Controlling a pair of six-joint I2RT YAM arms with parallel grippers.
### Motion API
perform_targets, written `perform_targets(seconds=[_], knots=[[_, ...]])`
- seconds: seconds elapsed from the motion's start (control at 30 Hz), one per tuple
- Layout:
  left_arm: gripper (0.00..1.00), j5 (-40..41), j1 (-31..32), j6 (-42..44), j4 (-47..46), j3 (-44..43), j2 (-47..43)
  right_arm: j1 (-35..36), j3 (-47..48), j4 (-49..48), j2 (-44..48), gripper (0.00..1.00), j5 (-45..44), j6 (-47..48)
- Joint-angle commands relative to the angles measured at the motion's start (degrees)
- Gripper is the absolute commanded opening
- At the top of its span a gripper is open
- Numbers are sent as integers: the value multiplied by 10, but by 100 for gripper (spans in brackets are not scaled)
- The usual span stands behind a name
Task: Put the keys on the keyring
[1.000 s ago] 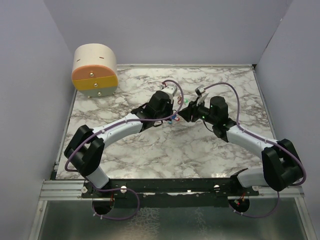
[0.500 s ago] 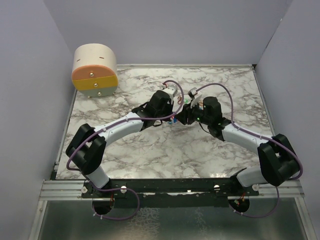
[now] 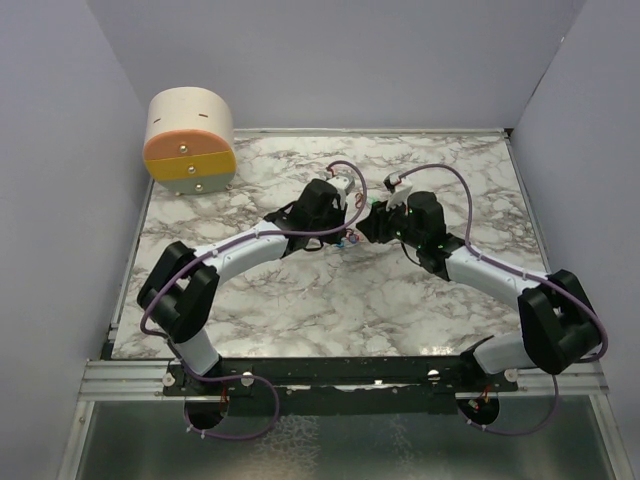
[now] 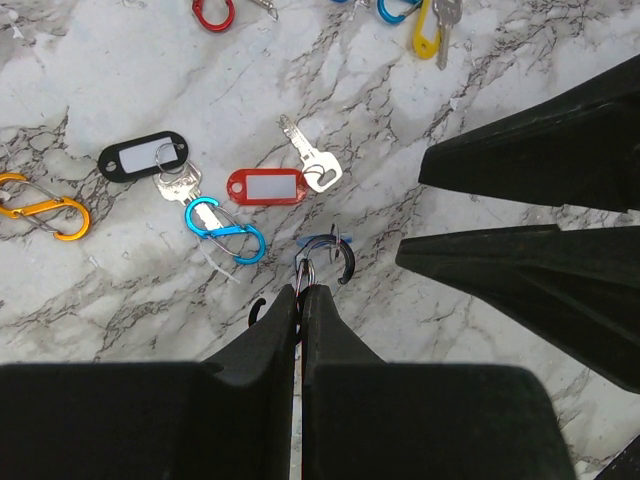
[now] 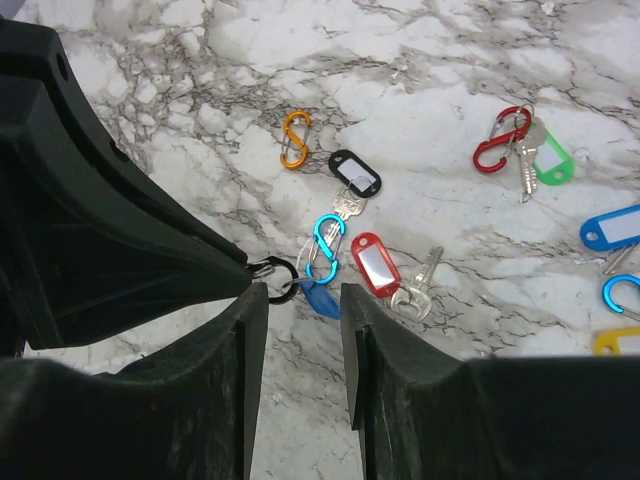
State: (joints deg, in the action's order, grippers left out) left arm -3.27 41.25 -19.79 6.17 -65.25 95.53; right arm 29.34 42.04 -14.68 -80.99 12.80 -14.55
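My left gripper point(image 4: 300, 292) is shut on the keyring point(image 4: 304, 270), a black clip with a small metal loop that sticks out past its tips. A blue tag point(image 5: 322, 298) hangs from that loop. My right gripper point(image 5: 298, 295) is open and faces the left one point(image 3: 352, 232), its tips stopping short of the blue tag. The keys lie on the marble just beyond: a red tag with a silver key point(image 4: 265, 186), a black tag point(image 4: 143, 158) and a green tag point(image 5: 550, 160).
Loose clips lie among the keys: a blue one point(image 4: 225, 230), an orange one point(image 4: 45, 205) and a red one point(image 5: 500, 140). More tags sit at the right point(image 5: 612, 228). A round wooden box with orange drawers point(image 3: 190, 140) stands at the back left. Grey walls enclose the table.
My right arm has moved only slightly, keeping its gripper close to the left gripper's tips. The left arm shifted slightly and still holds the keyring.
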Motion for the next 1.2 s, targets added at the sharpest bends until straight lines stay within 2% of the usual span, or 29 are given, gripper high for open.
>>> perform_targets(seconds=[0.0,0.3,0.47,0.57,0.9,1.17], knots=[[0,-49,-12,-3,-7,-11,13,3,9,13,15,35,-40,-2],[0,-80,-31,-11,-31,10,2,3,3,7,9,36,-49,11],[0,-81,-33,-11,-34,19,-16,2,-32,-52,6,47,-14,55],[0,-83,-34,-10,-33,23,-28,2,-50,-96,-5,49,26,83],[0,-101,-35,-10,-37,36,-54,2,-103,-209,-28,49,95,149],[0,-117,-35,-13,-41,36,-54,2,-119,-285,-58,47,108,156]])
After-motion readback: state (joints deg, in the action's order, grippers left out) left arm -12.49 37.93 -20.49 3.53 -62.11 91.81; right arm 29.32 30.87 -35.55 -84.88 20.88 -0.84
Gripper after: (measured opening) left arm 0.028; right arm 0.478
